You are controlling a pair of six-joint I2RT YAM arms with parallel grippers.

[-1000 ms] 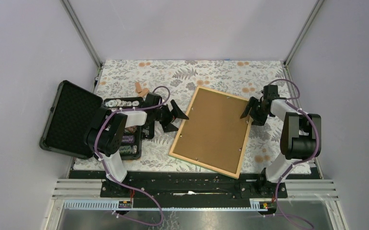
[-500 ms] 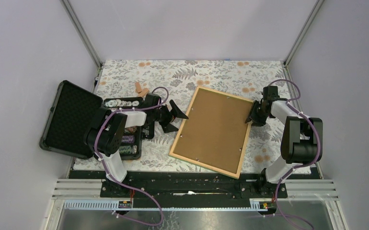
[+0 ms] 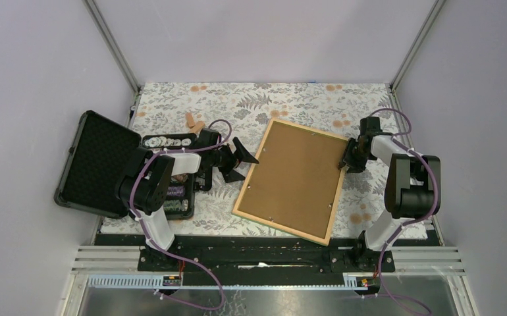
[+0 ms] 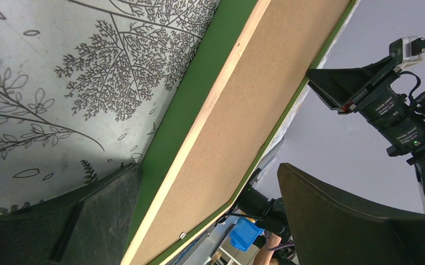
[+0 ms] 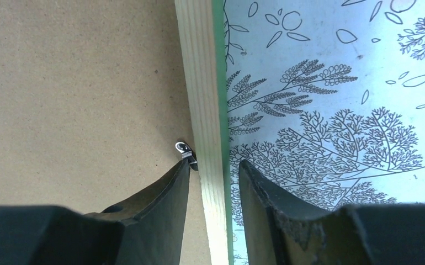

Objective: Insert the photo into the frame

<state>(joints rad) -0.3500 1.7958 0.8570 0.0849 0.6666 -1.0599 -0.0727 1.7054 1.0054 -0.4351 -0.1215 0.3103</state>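
The frame [image 3: 284, 227] lies face down in the middle of the table, light wood back up, with the brown backing board [image 3: 293, 174] in it. The photo is hidden from view. My right gripper [image 3: 345, 164] is at the frame's right edge. In the right wrist view its jaws [image 5: 214, 163] stand narrowly open astride the wood rail [image 5: 199, 66], with the left fingertip beside a metal clip [image 5: 185, 149]. My left gripper [image 3: 249, 168] is open and empty just left of the frame. The left wrist view shows it [image 4: 207, 168] facing the frame's green edge [image 4: 188, 105].
An open black case [image 3: 96, 164] with poker chips [image 3: 168, 140] stands at the left, beside the left arm. Small orange pieces [image 3: 193, 122] lie behind it. The floral cloth [image 3: 238, 105] covers the table. Enclosure walls stand close on both sides.
My right gripper has drawn back from over the board to the frame's right rail and narrowed its jaws. The left arm and the frame have not moved.
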